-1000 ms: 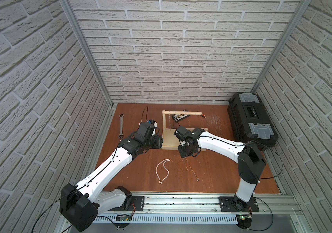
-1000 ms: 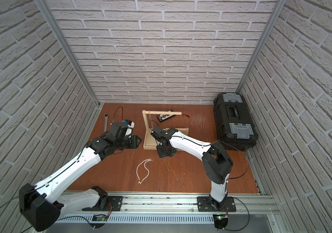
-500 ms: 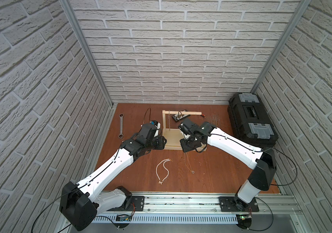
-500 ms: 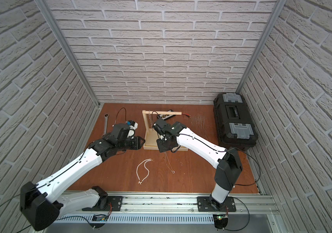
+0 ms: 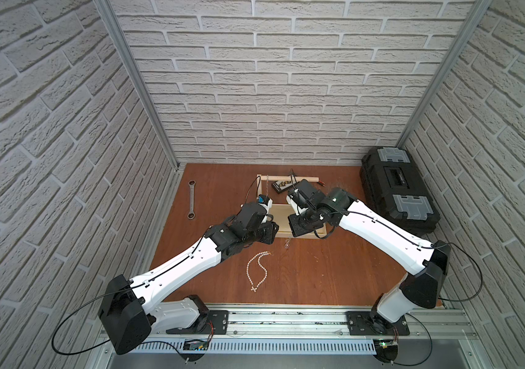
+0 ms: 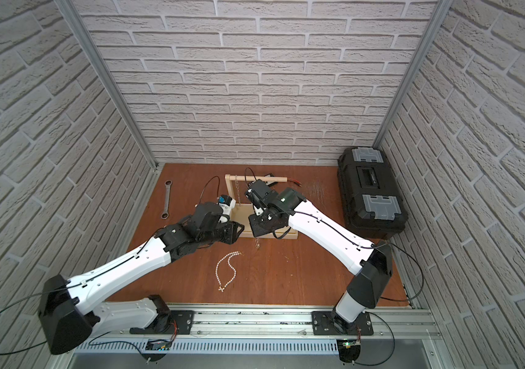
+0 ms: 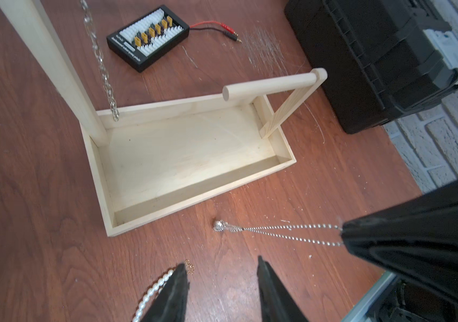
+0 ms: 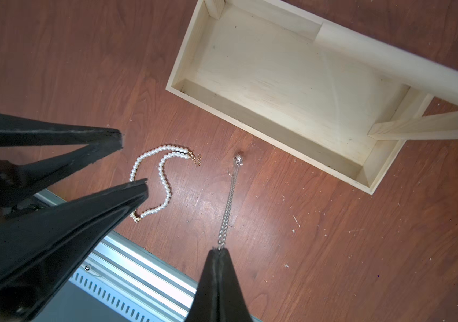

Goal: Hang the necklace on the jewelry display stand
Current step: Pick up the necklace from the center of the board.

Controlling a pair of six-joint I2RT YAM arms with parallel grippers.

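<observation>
Right gripper (image 8: 218, 252) is clamped tight on the necklace (image 8: 229, 200), a thin silver chain doubled over. Its little pendant dangles straight out from the tips, right down by the worktop (image 8: 306, 237). Honestly can't tell if the pendant actually touches the wood or just hangs over it.

The jewelry display stand (image 7: 194, 196) sits just past that gripper, tray facing up with nothing in it. In both top views the right gripper hangs at the tray's near edge.

Left gripper (image 7: 221, 274) is partway open with nothing between its 2 fingers. Its tips point toward the right gripper from close by, not touching it.

A pearl necklace (image 8: 164, 181) lies flat on the worktop just under and on the near side of the left gripper, clear of the stand. 1 other chain (image 7: 102, 64) hangs down beside the stand's tall post, on the far side of both grippers.

Beyond the stand from the grippers there's a black connector board (image 7: 148, 36). The black toolbox (image 5: 398, 191) is off past the right gripper's outer side. A wrench (image 5: 192, 199) lies well out past the left gripper's outer side.
</observation>
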